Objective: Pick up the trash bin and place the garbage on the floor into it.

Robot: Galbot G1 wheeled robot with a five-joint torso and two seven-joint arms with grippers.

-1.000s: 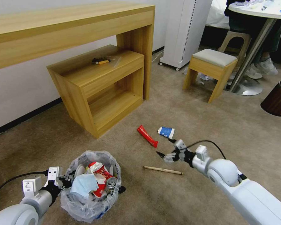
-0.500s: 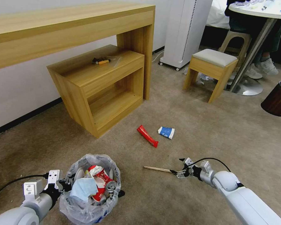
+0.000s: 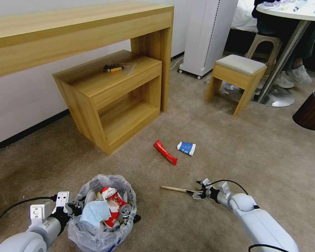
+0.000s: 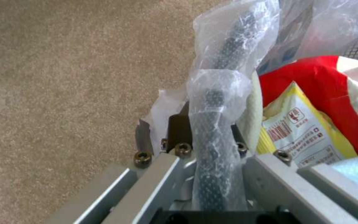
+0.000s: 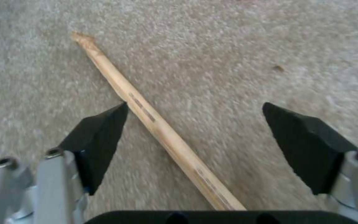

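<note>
**Open claw straddles stick on carpet while bin hangs from the other arm**

Beige-brown carpet (image 3: 234, 147) covers the floor, with a wooden desk (image 3: 80, 31) and a low open shelf unit (image 3: 112, 101) in the upper left of the head view, a padded stool (image 3: 236, 75) at upper right centre and a dark brown round bin (image 3: 311, 110) at the right edge.

At lower centre right of the head view the right gripper (image 3: 198, 191) sits low at the carpet, at the right end of the wooden stick (image 3: 175, 189). The right wrist view gives what the head view cannot: its two black fingertips (image 5: 100, 137) are spread wide with the stick (image 5: 154, 124) running diagonally between them, one tip just beside the wood, the other well apart. Dark print runs along the stick, too blurred to read.

At lower left the left gripper (image 3: 73, 209) is clamped on the rim of the trash bin (image 3: 94, 231), which is full of litter: a light-blue mask (image 3: 94, 211), a red-white cup (image 3: 112, 199) and a can. The left wrist view shows the black mesh rim (image 4: 214, 149), wrapped in clear bag, pinched between the fingers, and a yellow wrapper (image 4: 299, 137) with red printed characters that cannot be made out.

A red wrapper (image 3: 165, 152) and a blue-white cup (image 3: 186, 148) lie on the carpet at centre frame.
</note>
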